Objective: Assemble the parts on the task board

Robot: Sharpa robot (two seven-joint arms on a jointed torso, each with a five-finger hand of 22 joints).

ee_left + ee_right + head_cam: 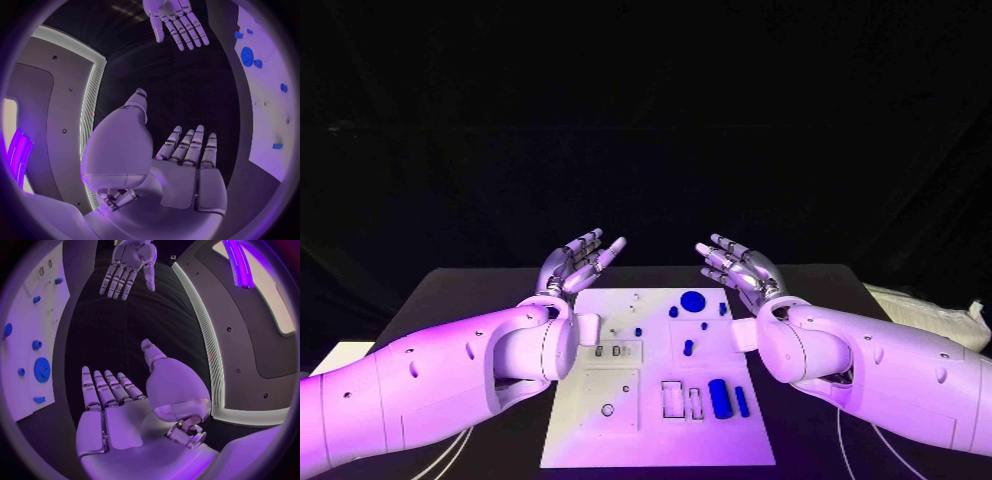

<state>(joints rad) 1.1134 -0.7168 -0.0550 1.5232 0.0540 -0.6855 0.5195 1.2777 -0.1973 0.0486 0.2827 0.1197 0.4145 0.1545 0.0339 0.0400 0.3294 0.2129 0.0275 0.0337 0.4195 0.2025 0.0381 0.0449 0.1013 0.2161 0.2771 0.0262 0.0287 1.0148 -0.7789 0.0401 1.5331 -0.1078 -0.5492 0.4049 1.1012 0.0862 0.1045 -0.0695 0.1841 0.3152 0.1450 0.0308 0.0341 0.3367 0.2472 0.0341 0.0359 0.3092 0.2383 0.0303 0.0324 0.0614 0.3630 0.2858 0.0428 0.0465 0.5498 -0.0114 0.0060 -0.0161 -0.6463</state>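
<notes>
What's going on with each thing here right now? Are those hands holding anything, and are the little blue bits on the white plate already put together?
left hand: raised above the board's far left corner, fingers apart, holding nothing.
right hand: raised above the far right corner, fingers apart, holding nothing.
task board: lying flat on the black table, untouched.
round blue part: resting on the board, far end.
long blue part: lying flat on the board, near end.

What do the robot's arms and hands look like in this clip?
Both arms are smooth, rounded white shells dotted with small dark screw holes, bulging at the wrist. The left hand and right hand are silver metal, with segmented fingers and pale plates over the palm. Thin white cables trail on the black table beneath each forearm.
</notes>
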